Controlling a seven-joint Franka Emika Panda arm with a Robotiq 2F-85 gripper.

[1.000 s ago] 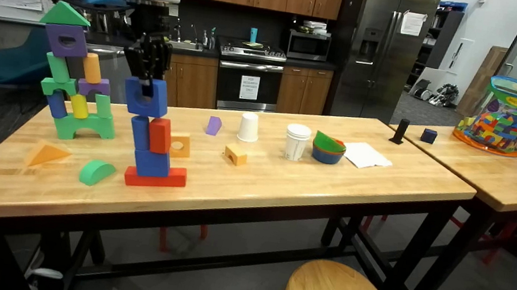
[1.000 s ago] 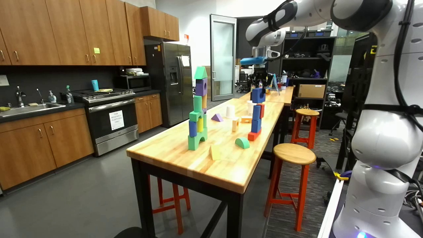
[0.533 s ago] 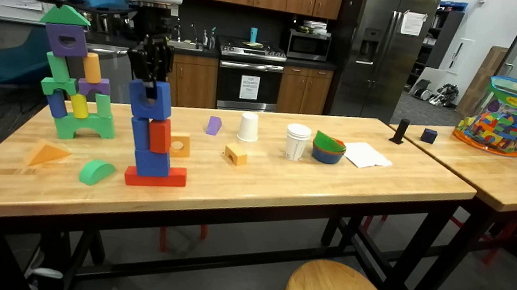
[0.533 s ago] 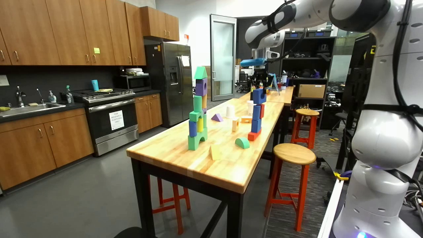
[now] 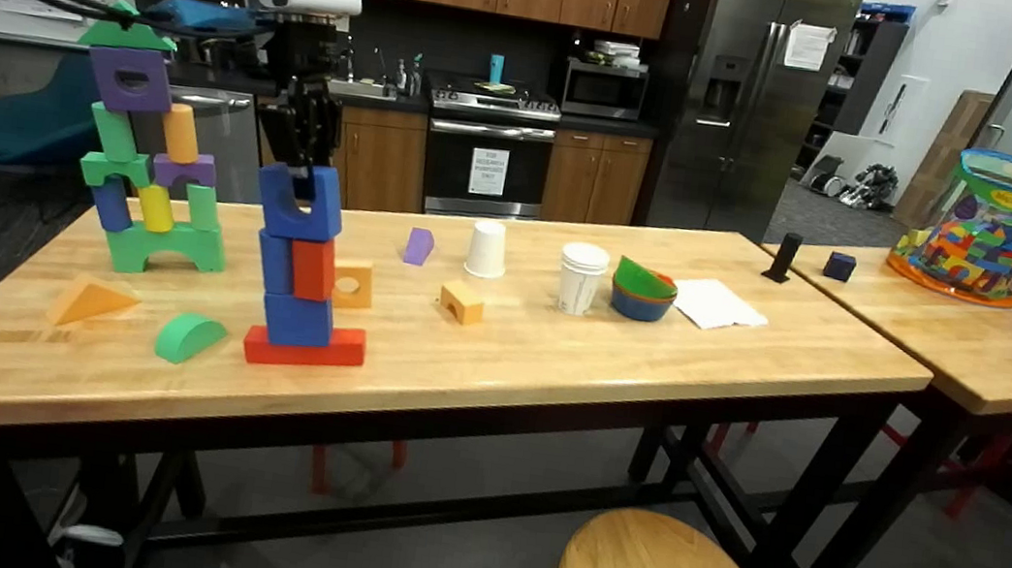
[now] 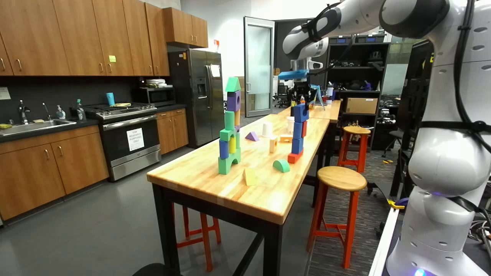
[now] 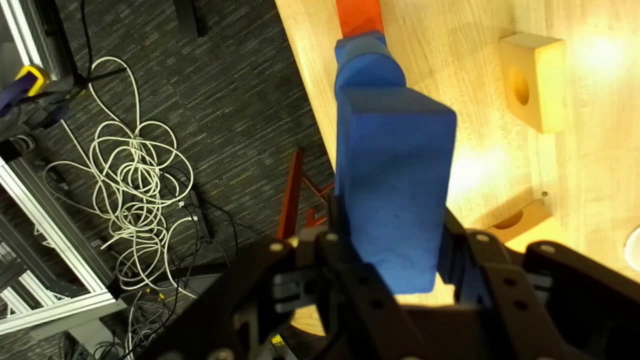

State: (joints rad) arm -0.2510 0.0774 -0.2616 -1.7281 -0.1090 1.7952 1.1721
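Apparently, the stacking is running well along: the gripper (image 7: pixel 395 225) is clasping a holed blue block (image 5: pixel 297 223) at twelve o'clock over a red-and-blue stack (image 5: pixel 297 315), touching or hanging just above, with release remaining. In an exterior view, the arm (image 6: pixel 445 88) is arching from two o'clock, gripper pointing toward six.

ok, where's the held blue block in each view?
In an exterior view: held blue block left of centre, above the red-blue tower.
In an exterior view: held blue block right of centre, above that tower.
Wrist view: held blue block right of centre, in the end effector.
Shared landmark: orange block with round hole.
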